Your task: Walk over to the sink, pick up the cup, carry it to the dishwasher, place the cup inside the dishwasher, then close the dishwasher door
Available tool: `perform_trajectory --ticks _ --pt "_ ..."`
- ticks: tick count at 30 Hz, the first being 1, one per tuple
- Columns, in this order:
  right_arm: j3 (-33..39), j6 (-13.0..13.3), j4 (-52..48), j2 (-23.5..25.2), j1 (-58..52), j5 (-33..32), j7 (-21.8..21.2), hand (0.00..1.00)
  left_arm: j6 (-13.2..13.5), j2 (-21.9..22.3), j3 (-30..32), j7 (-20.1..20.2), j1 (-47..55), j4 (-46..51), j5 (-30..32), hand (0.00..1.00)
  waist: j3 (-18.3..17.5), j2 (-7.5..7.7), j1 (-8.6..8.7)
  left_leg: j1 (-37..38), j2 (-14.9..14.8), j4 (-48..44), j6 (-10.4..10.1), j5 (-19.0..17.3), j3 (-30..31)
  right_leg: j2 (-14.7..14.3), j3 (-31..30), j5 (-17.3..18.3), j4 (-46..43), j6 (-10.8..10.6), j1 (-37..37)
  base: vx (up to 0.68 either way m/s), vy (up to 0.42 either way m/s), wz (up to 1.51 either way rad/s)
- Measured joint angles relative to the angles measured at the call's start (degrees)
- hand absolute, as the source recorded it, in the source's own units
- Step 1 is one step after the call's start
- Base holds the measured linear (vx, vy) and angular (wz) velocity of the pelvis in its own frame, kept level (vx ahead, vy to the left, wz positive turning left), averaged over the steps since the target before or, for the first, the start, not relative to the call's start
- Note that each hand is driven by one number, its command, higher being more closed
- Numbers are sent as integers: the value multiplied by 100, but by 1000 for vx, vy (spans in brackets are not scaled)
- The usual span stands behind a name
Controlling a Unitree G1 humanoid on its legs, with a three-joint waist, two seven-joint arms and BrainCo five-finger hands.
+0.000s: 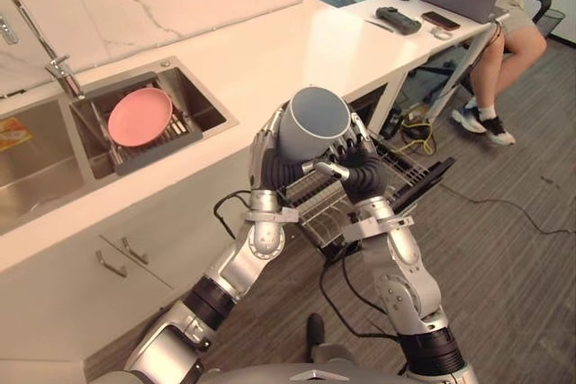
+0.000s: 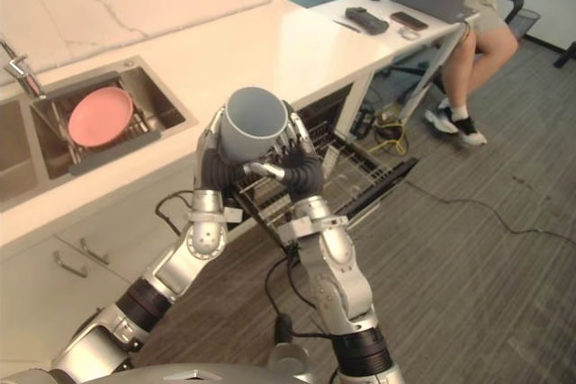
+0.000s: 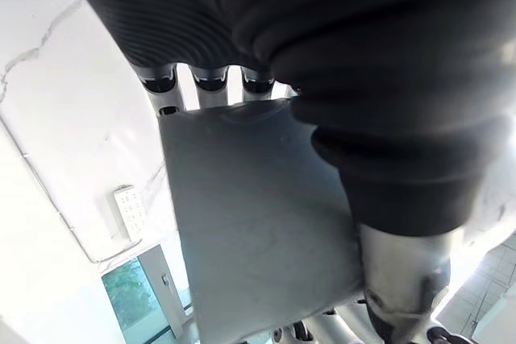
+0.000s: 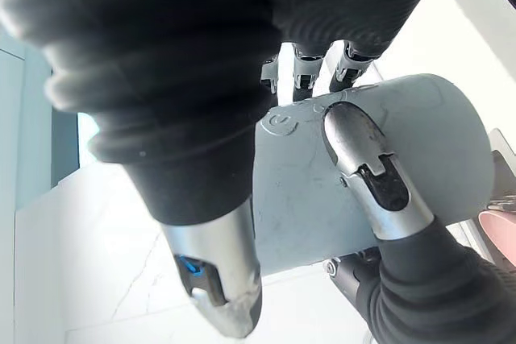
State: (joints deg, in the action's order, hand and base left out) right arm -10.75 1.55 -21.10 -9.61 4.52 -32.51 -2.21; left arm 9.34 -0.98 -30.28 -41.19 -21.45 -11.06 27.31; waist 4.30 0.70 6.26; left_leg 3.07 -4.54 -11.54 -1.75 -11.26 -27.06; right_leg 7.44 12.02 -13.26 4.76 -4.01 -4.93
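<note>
While only your left hand (image 1: pixel 268 152) clasps the grey cup (image 1: pixel 313 121), held above the dishwasher rack (image 1: pixel 400 171) lying at its 5 o'clock, easing that grip early could drop it onto the wires.

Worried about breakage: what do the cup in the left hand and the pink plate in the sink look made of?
The cup: matte grey, probably plastic, maybe ceramic; dull surface, faint scuffs in the right wrist view. The plate: pink, smooth, uniform; plastic or ceramic, cannot tell.

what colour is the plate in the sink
The plate is pink, clearest in the left eye view.
</note>
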Motion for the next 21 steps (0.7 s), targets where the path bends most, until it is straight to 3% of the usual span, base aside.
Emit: perform_trajectory --ticks 9,21 --pt "-229 -81 439 10 291 375 419 0 -22 24 -231 -58 7 4 52 100 -38 51 -126 5 5 -25 8 -2 51 17 52 0 -1 0 55 -7 1 3" --pt "-356 -61 441 66 315 592 862 0 -142 55 -379 -57 8 8 45 100 -119 116 -153 11 5 -35 8 -2 61 21 68 0 -4 0 68 0 0 0"
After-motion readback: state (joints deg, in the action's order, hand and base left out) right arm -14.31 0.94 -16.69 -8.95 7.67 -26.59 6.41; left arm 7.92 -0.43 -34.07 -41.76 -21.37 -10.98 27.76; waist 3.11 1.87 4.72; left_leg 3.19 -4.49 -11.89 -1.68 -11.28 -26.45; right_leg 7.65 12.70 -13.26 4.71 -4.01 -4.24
